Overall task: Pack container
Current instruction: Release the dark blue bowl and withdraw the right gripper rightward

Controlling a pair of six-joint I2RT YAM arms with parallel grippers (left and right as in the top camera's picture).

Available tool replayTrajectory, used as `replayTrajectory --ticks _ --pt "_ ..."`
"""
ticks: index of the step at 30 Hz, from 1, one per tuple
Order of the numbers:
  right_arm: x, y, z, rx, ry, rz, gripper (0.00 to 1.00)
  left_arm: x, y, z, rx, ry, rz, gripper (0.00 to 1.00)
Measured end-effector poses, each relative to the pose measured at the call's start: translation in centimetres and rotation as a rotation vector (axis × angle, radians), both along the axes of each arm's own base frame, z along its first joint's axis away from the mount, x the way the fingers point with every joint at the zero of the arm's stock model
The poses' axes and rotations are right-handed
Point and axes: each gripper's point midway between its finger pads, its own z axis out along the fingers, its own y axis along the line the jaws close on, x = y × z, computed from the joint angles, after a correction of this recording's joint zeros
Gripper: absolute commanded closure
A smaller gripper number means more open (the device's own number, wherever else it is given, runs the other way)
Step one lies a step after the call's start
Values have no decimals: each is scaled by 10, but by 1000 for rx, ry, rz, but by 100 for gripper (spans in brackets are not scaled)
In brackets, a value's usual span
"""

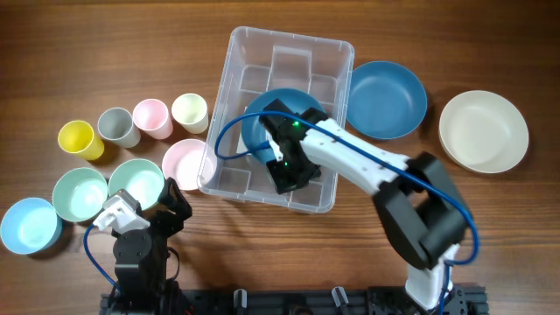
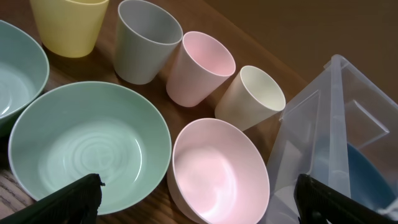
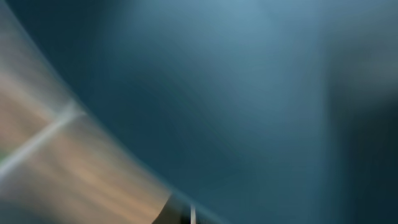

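The large clear plastic rectangular container (image 1: 289, 61) sits mid-bench, its long axis running 12 to 6 o'clock. The nearer right gripper (image 1: 287, 168) is inside it over a dark blue bowl (image 1: 293, 96); its jaws are shut. The left gripper (image 2: 200, 202), jaws spread, waits at the container's 8 o'clock.

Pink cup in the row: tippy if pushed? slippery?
Pink cup tapers to a narrow base, so a high push probably tips it. Smooth, thin-looking wall suggests light and perhaps slippery. Grey cup and cream cup stand close beside it, so it may knock them.
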Motion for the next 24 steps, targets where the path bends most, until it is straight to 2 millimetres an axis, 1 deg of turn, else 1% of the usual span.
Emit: replayTrajectory --ticks 1,3,7,10,11,13,14,16,18,20,23,24 --pt "0 -2 -7 -16 9 -2 96 0 0 0 0 0 0 0" --pt "9 -4 -7 -13 -17 -13 96 0 0 0 0 0 0 0" --pt "47 -6 -7 15 -137 -60 96 0 0 0 0 0 0 0" --pt "81 -16 -4 27 -226 -117 95 0 0 0 0 0 0 0" --pt "89 -20 -2 26 -245 -134 94 0 0 0 0 0 0 0" --pt "102 -28 5 24 -259 -152 89 0 0 0 0 0 0 0" --pt "105 -29 10 27 -259 -149 87 0 0 0 0 0 0 0" --pt "111 -25 26 47 -260 -136 85 0 0 0 0 0 0 0" --pt "109 -18 41 68 -243 -119 85 0 0 0 0 0 0 0" --pt "96 -13 56 78 -221 -99 84 0 0 0 0 0 0 0" --pt "63 -11 86 74 -183 -59 85 0 0 0 0 0 0 0" --pt "46 -18 93 38 -137 -63 85 0 0 0 0 0 0 0"
